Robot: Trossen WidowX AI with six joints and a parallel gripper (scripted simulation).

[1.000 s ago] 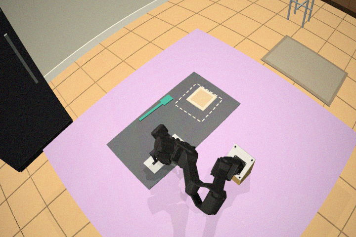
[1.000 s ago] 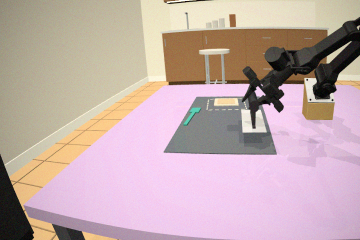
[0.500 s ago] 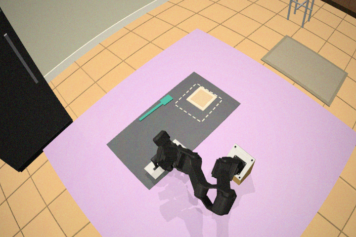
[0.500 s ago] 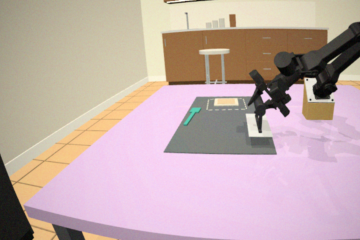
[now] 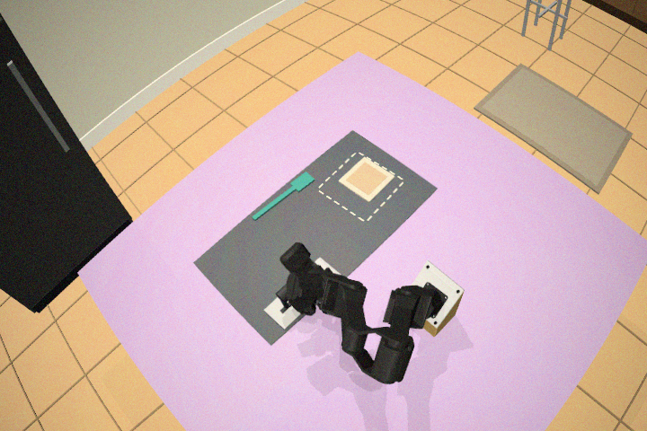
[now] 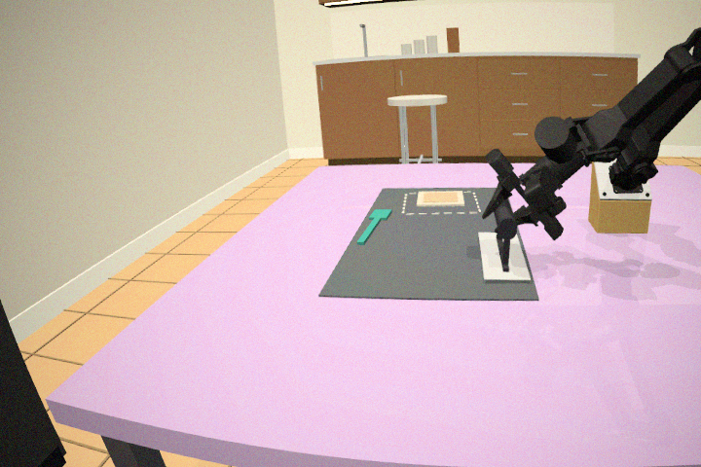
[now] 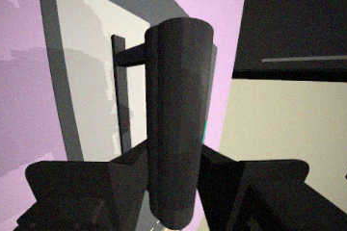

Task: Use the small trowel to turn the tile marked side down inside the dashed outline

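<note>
The tile (image 5: 367, 178) (image 6: 440, 197), cream with a tan square on its upper face, lies flat within the dashed outline (image 5: 366, 220), close to its far side. My gripper (image 5: 301, 298) (image 6: 504, 213) (image 7: 171, 140) is shut on the thick black handle of the trowel. The trowel's white blade (image 5: 282, 313) (image 6: 494, 259) (image 7: 80, 87) is over the near part of the grey mat (image 5: 233, 256) (image 6: 406, 277), well away from the tile. I cannot tell if the blade touches the mat. The arm hides part of the blade in the top view.
A teal flat-headed tool (image 5: 301, 181) (image 6: 381, 215) lies on the mat's left side, beside the outline. The arm's base block (image 5: 454, 299) (image 6: 618, 216) stands on the pink table (image 5: 512, 243) (image 6: 252, 352), right of the mat. A black cabinet (image 5: 34, 203) stands past the table's left edge.
</note>
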